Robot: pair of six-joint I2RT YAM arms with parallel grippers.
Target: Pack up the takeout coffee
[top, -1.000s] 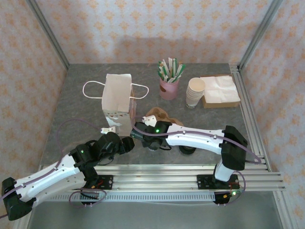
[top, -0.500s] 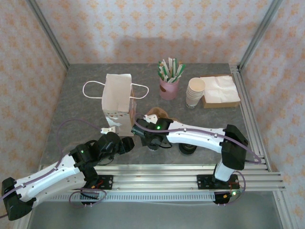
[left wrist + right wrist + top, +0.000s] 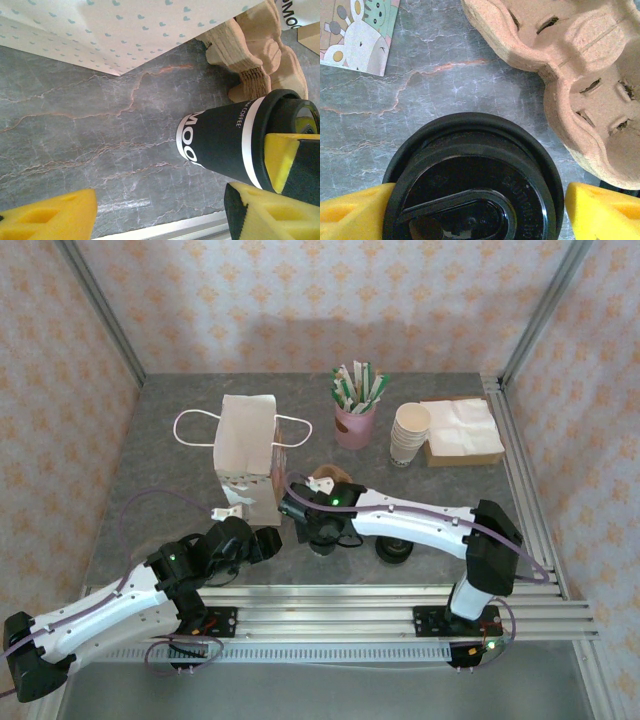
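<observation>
The right gripper (image 3: 475,212) stands open over the takeout coffee (image 3: 470,180), with one yellow pad (image 3: 600,212) on each side of the black domed lid. The pad on the right of the wrist view is separated from the rim by a thin strip of table. The other pad is at the rim, and I cannot tell whether it touches. So the cup is between the jaws but not clamped. The left gripper (image 3: 160,220) is also open: its two yellow pads are wide apart, well above the table, with nothing between them. It points toward the side of the cup.

The takeout coffee stands upright on the grey marble-pattern table (image 3: 160,490), outside the brown pulp carrier (image 3: 570,65) and just beside it (a little table shows between them). The white paper bag (image 3: 245,445) stands near the cup on its other side. A second dark cup (image 3: 393,552) is on the table to the right, partly under the right arm. Farther back are a pink cup with straws (image 3: 354,425), a stack of white paper cups (image 3: 410,432) and napkins (image 3: 462,425).
</observation>
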